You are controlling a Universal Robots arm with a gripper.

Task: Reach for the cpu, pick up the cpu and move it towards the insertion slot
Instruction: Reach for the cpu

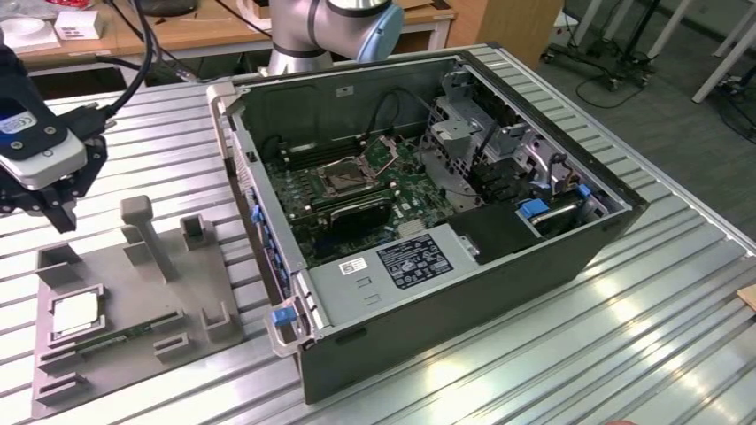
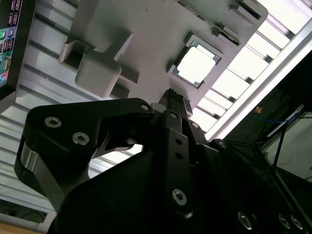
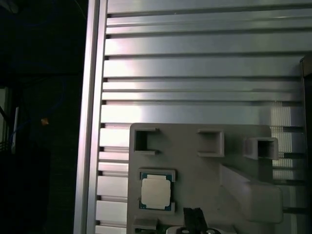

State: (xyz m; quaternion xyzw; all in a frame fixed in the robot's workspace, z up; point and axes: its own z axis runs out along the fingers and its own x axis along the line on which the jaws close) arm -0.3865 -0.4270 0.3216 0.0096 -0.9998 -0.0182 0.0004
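cpu (image 1: 73, 312), flat square silvery-white chip, lies in tray below the claw, untouched

The black two-finger claw (image 1: 59, 217) hangs over the ribbed aluminium table (image 1: 567, 354). Its tips point down, drawn narrow with almost no gap between them, and it holds nothing. In both wrist views the tips (image 2: 170, 93) (image 3: 195, 214) look pressed close together.

The cpu is lower than the claw tips and apart from them. It lies flat in a square recess of the grey plastic fixture tray (image 1: 119, 288), with a thin dark-green border showing around its pale top in both wrist views (image 2: 196, 66) (image 3: 156, 191). The long narrow green memory stick (image 1: 119, 336) lies in the same tray, just beyond the cpu from the claw. A tall grey upright post (image 1: 142, 232) on the tray stands near the claw, on the exterior view's right of it.

The insertion slot (image 1: 346, 177), a square socket with a shiny metal frame and dark centre, is well apart from the claw toward the exterior view's right. It sits on the green motherboard inside the open black computer case (image 1: 497, 283). The slot is uncovered, with nothing in it.
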